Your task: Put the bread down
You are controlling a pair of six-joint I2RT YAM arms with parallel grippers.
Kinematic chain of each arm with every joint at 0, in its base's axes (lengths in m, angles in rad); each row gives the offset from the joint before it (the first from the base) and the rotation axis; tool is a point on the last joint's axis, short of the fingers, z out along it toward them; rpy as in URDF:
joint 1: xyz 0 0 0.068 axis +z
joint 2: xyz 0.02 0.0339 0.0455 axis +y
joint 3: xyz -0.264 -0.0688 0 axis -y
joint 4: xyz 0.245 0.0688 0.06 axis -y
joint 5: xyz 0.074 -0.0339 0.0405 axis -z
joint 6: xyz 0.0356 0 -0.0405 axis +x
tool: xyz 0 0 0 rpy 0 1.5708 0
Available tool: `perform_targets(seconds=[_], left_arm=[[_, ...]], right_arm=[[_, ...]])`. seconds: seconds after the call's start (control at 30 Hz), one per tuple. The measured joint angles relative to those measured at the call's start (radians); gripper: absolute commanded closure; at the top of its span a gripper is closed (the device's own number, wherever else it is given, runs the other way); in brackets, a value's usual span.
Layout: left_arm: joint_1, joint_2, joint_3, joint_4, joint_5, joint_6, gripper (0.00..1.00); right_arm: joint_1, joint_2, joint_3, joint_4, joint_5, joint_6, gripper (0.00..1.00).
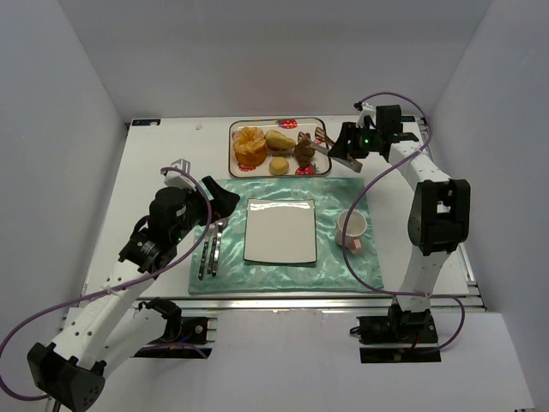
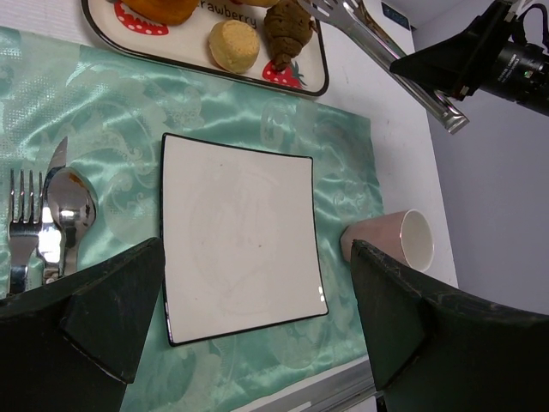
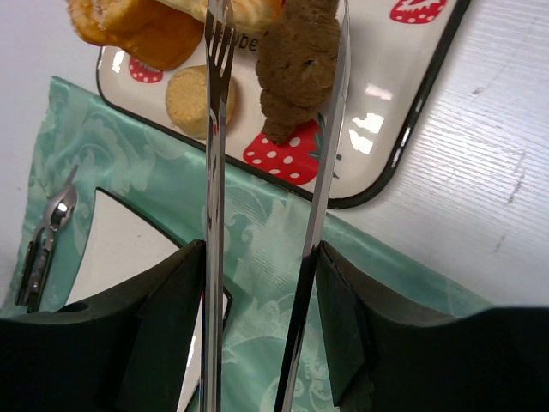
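Note:
The bread [image 3: 296,64], dark brown and lumpy, lies on the strawberry-print tray [image 3: 412,129] at the back of the table. My right gripper [image 3: 262,326] holds metal tongs [image 3: 213,215], whose two arms reach over the tray with the bread between their tips. In the top view the bread [image 1: 304,152] is at the tray's right end, with the tongs [image 1: 319,148] and the right gripper [image 1: 343,146] beside it. My left gripper [image 2: 257,318] hangs open to the left of the square white plate [image 2: 240,232], holding nothing.
A big golden bun [image 1: 250,146] and pale rolls [image 1: 279,166] share the tray. A pink cup [image 1: 352,227] stands upright right of the plate [image 1: 280,230]. Fork, knife and spoon [image 1: 210,249] lie left of it on the green placemat [image 1: 343,270].

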Motion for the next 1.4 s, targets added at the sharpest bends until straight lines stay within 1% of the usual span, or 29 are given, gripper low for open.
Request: perform_targets(seconds=[0.17, 0.73, 0.93, 1.03, 1.4], left_arm=[[0.000, 0.002, 0.000, 0.003, 0.000, 0.000, 0.02], [0.000, 0.023, 0.000, 0.006, 0.000, 0.000, 0.02], [0.000, 0.036, 0.000, 0.007, 0.000, 0.000, 0.02], [0.000, 0.036, 0.000, 0.006, 0.000, 0.000, 0.02], [0.000, 0.034, 0.000, 0.006, 0.000, 0.000, 0.02]], right_arm=[[0.006, 0.011, 0.000, 0.011, -0.018, 0.021, 0.42], [0.008, 0.085, 0.012, 0.029, 0.005, 0.031, 0.41], [0.018, 0.112, 0.012, 0.028, 0.004, 0.031, 0.44], [0.021, 0.116, 0.012, 0.028, 0.004, 0.031, 0.47], [0.020, 0.116, 0.012, 0.030, -0.038, 0.057, 0.64]])
